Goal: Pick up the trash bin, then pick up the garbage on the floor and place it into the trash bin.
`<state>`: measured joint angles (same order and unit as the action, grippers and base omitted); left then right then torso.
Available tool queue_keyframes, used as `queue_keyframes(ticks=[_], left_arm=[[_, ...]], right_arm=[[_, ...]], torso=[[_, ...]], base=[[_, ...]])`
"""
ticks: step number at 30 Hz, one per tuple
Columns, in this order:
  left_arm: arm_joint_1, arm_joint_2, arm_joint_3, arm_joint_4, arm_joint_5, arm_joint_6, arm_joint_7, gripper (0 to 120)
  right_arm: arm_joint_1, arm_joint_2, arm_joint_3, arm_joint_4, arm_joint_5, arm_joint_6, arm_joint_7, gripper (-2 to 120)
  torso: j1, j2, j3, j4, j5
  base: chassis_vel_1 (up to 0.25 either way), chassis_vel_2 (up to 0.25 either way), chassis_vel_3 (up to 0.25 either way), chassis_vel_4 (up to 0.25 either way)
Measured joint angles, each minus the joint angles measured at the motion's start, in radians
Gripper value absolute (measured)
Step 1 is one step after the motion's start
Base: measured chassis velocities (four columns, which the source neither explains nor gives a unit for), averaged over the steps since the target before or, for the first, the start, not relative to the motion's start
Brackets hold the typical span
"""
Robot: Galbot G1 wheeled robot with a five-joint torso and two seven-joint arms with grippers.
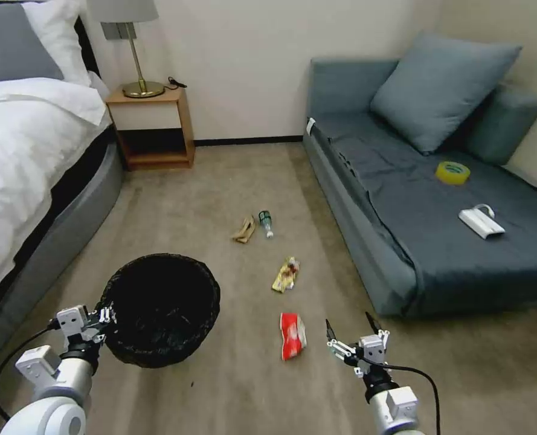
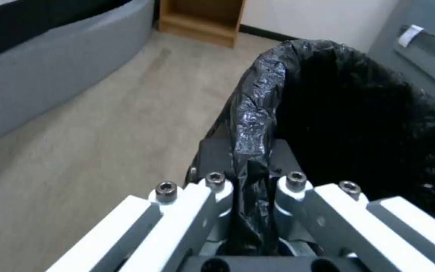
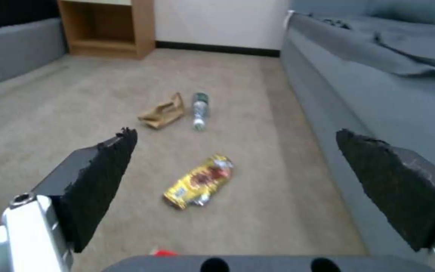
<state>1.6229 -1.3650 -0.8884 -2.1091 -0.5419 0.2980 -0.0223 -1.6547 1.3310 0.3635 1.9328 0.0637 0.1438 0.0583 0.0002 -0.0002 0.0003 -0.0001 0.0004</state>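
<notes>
The trash bin (image 1: 159, 308), lined with a crinkled black bag, is at the lower left, and my left gripper (image 1: 104, 315) is shut on its near rim (image 2: 250, 151), the bag pinched between the fingers. Garbage lies on the carpet: a red-white packet (image 1: 292, 336), a gold wrapper (image 1: 286, 275) (image 3: 200, 181), a small clear bottle (image 1: 266, 223) (image 3: 200, 109) and a tan crumpled paper (image 1: 244, 229) (image 3: 163, 112). My right gripper (image 1: 351, 329) hangs open just right of the red packet, with nothing between its pads (image 3: 102, 181).
A blue-grey sofa (image 1: 401, 241) runs along the right, with a yellow tape roll (image 1: 452, 172) and a white box (image 1: 481, 222) on it. A bed (image 1: 38, 181) borders the left, and a wooden nightstand (image 1: 153, 127) with a lamp stands at the back wall.
</notes>
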Motion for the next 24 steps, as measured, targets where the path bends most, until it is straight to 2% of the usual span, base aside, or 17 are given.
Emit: queue_keyframes(ticks=[1, 5, 12, 14, 16, 17, 18, 22, 24], left_arm=[[0.001, 0.000, -0.003, 0.003, 0.000, -0.001, 0.003, 5], [-0.001, 0.001, -0.008, 0.013, 0.000, -0.002, 0.009, 5], [-0.022, 0.008, -0.010, 0.033, 0.003, -0.004, 0.015, 5], [-0.033, 0.012, -0.009, 0.041, 0.005, -0.004, 0.017, 5], [-0.039, 0.014, -0.009, 0.046, 0.005, -0.004, 0.018, 5], [-0.039, 0.014, -0.009, 0.046, 0.005, -0.004, 0.018, 5], [-0.045, 0.016, -0.008, 0.052, 0.006, -0.004, 0.019, 5], [-0.051, 0.016, -0.008, 0.062, 0.009, -0.004, 0.022, 5], [-0.055, 0.016, -0.008, 0.070, 0.011, -0.004, 0.024, 5]], right_arm=[[0.011, -0.005, -0.014, -0.007, 0.002, 0.000, -0.001, 100], [0.040, -0.019, -0.059, -0.028, 0.017, -0.006, -0.003, 100], [0.112, -0.096, -0.178, -0.055, 0.136, -0.123, 0.020, 100], [0.161, -0.164, -0.248, -0.064, 0.250, -0.209, 0.058, 100], [0.200, -0.219, -0.301, -0.072, 0.343, -0.263, 0.085, 100], [0.200, -0.219, -0.301, -0.072, 0.343, -0.263, 0.085, 100], [0.243, -0.261, -0.350, -0.082, 0.418, -0.313, 0.115, 100], [0.311, -0.300, -0.413, -0.110, 0.511, -0.371, 0.152, 100], [0.397, -0.320, -0.461, -0.146, 0.624, -0.439, 0.176, 100]], torso=[[0.000, 0.000, 0.000, 0.0001, -0.0010], [0.000, 0.000, 0.000, 0.0001, -0.0004], [0.000, 0.000, 0.000, 0.0001, -0.0003], [0.000, 0.000, 0.000, 0.0001, -0.0004], [0.000, 0.000, 0.000, 0.0000, -0.0003], [0.000, 0.000, 0.000, 0.0000, -0.0003], [0.000, 0.000, 0.000, 0.0001, -0.0005], [0.000, 0.000, 0.000, 0.0000, -0.0003], [0.000, 0.000, 0.000, 0.0000, -0.0004]], base=[[-0.110, 0.155, 0.053, -0.076], [0.001, 0.050, 0.007, -0.035], [0.046, -0.036, -0.039, 0.045], [0.000, 0.000, 0.000, 0.000], [0.000, 0.000, 0.000, 0.000], [0.000, 0.000, 0.000, 0.000], [0.000, 0.000, 0.000, 0.000], [0.000, 0.000, 0.000, 0.000], [0.000, 0.000, 0.000, 0.000]])
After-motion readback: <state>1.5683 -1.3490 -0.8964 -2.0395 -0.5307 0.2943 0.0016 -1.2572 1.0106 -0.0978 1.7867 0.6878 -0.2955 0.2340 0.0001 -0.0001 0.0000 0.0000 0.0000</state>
